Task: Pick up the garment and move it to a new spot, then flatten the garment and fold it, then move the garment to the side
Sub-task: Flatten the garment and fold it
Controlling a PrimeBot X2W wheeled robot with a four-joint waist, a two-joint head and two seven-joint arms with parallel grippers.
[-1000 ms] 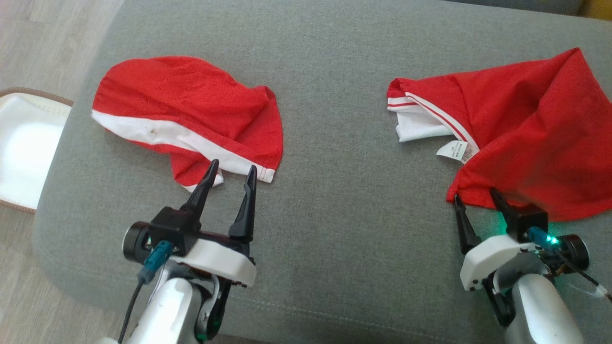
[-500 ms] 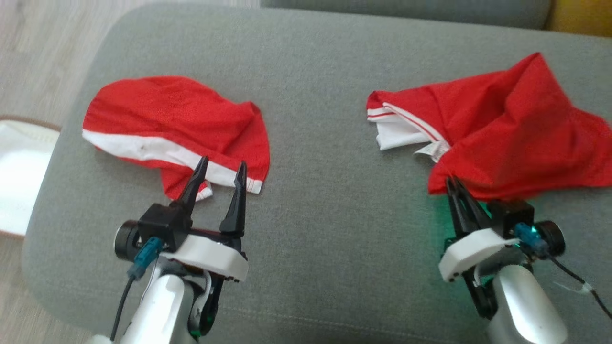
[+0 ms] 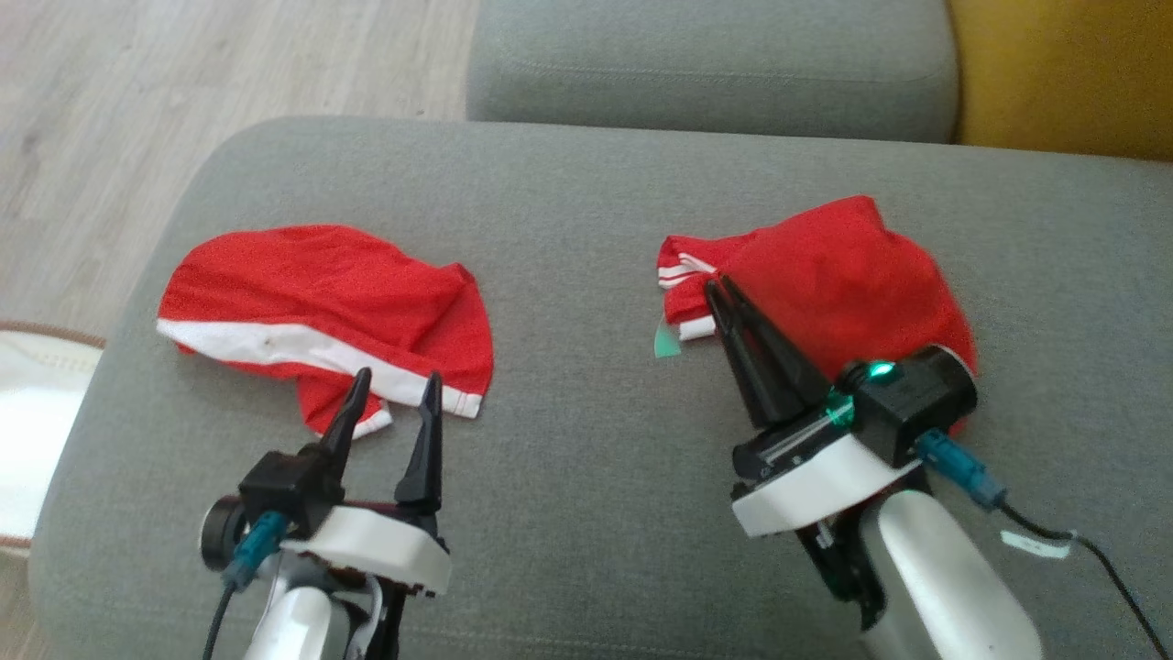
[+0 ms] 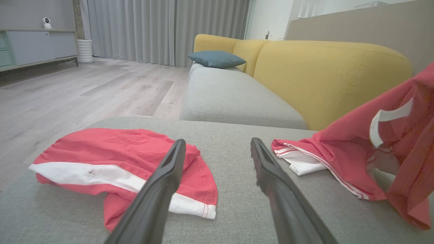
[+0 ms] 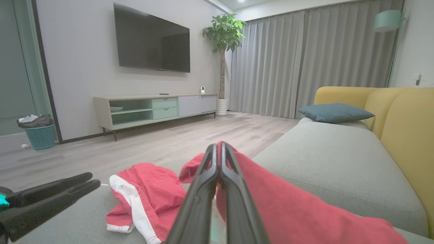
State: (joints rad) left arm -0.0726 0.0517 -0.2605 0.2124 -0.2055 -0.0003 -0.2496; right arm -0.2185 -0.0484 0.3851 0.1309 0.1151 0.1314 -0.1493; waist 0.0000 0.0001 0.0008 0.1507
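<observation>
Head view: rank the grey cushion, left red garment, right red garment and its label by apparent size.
1. grey cushion
2. left red garment and right red garment: look alike; right gripper hides part of the right one
3. label

Widest clear lane for you: bare middle of grey cushion (image 3: 586, 220), near edge to far edge, between two cloth heaps. Left half: red-and-white shorts (image 3: 321, 293) lie flat near left edge; left gripper (image 3: 396, 378), jaws spread, stands at their near hem. Right half: red garment (image 3: 843, 284) bunched and raised, pinched in right gripper (image 3: 717, 286). Bare strip along far edge. Near right corner: cable (image 3: 1100, 561) trails across. Past far edge: second cushion (image 3: 715, 64); yellow backrest (image 3: 1063, 73) rises past far right corner.
</observation>
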